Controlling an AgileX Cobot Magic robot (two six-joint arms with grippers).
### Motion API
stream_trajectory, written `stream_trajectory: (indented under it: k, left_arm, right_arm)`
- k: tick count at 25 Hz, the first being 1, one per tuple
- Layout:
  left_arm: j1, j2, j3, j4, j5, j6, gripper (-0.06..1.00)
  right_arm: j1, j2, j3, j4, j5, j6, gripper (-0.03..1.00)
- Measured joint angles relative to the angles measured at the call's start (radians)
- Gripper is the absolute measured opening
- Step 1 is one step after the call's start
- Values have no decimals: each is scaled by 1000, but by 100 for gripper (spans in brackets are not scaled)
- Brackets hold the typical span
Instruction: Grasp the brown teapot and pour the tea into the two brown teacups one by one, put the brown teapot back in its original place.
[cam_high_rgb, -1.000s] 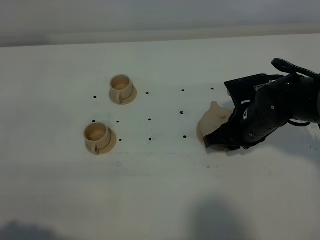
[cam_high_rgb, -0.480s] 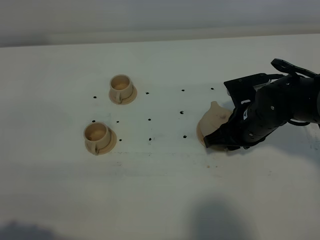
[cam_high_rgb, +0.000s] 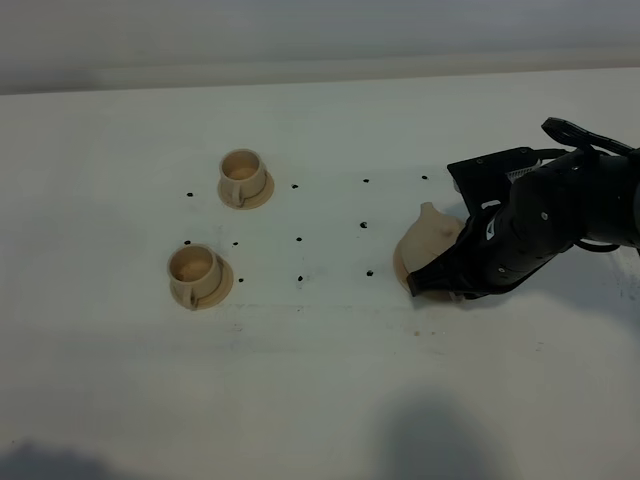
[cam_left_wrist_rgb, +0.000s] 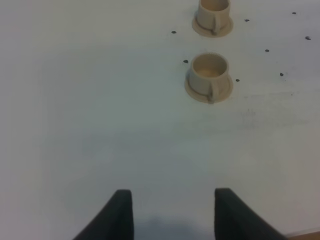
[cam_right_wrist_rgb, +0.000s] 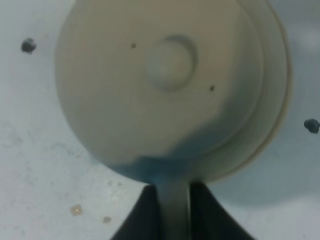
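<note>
You are looking down at a white tabletop that fills nearly the whole high view. Small black dots lie scattered in loose rows across its middle, and a faint line of grey scuffs runs just below them. Along the top of the frame the table's far edge meets a blurred grey band of the room, with no detail to read in it. Soft dark shadows pool at the bottom centre and in the lower left corner. The brown teapot sits right of centre, spout toward the upper left, and a flat tan rim peeks out beneath its lower left edge. Your right gripper is clenched on the teapot's loop handle. In the right wrist view the tan strip of the handle is pinched between the two dark fingers, just below the domed lid and its knob. The two brown teacups stand left of centre, well apart from the teapot, one above the other, each on its own small saucer. Your left gripper hangs over bare table at the bottom of its wrist view, jaws apart and holding nothing, with the cups well ahead of it.
</note>
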Motion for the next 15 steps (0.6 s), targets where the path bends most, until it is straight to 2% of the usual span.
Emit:
stream_trajectory:
  k: [15]
  left_arm:
    - [0,0,0,0,0,0,36]
  right_arm:
    - [0,0,0,0,-27,0,9]
